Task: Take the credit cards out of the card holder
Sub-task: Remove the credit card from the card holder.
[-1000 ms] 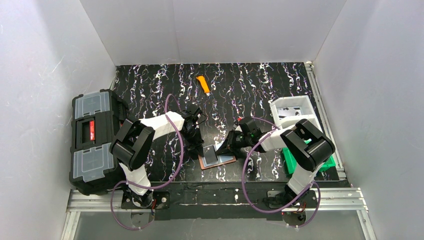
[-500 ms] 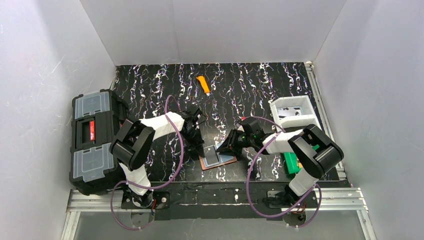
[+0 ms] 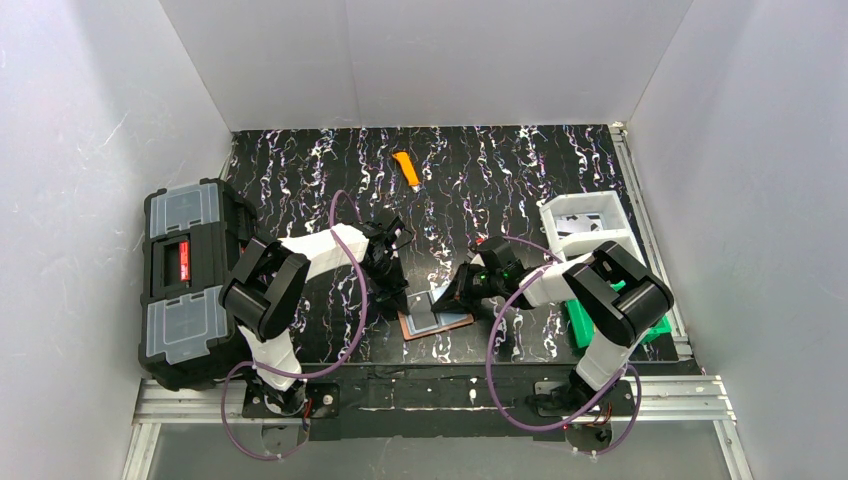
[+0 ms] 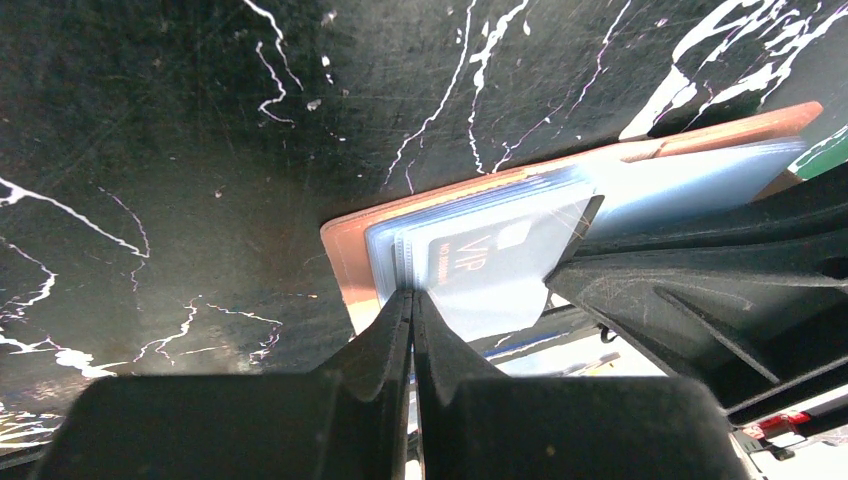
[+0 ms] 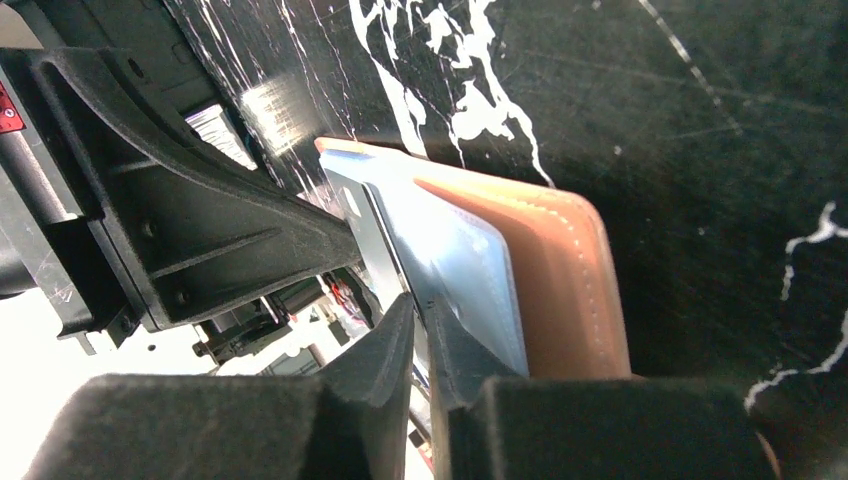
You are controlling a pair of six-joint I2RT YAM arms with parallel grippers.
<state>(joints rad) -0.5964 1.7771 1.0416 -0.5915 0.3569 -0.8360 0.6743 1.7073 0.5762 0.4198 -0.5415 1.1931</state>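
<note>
- Card holder (image 3: 412,329): a brown wallet lying flat on the table (image 3: 520,170), close to the near edge and about midway along it, between the two hands.
- Credit cards (image 4: 480,262): a pale blue-grey stack lying on the open holder. The top card reads "VIP". The stack ends inside the holder's rim on the side facing the right arm.
- Left hand (image 4: 411,300): fingers pressed together with only a hairline gap, tips touching the long edge of the card stack. The pictures do not show whether a card's edge lies in that gap.
- Right hand (image 5: 420,306): fingers narrow, closed on the edge of the credit cards from the opposite side. One black finger of the left hand stands just beside the stack in this view.
- Change from the earlier frames: half a second ago the right arm's elbow swung out toward the near right corner, and it now sits back closer to the white bin (image 3: 580,201). Both hands, the holder and the cards remain in the same place, and the left arm is unchanged.
- Surroundings: a black toolbox (image 3: 185,285) at the left edge and an orange utility knife (image 3: 406,170) toward the far edge. A green object (image 3: 583,326) by the right edge is partly covered by the right arm.
</note>
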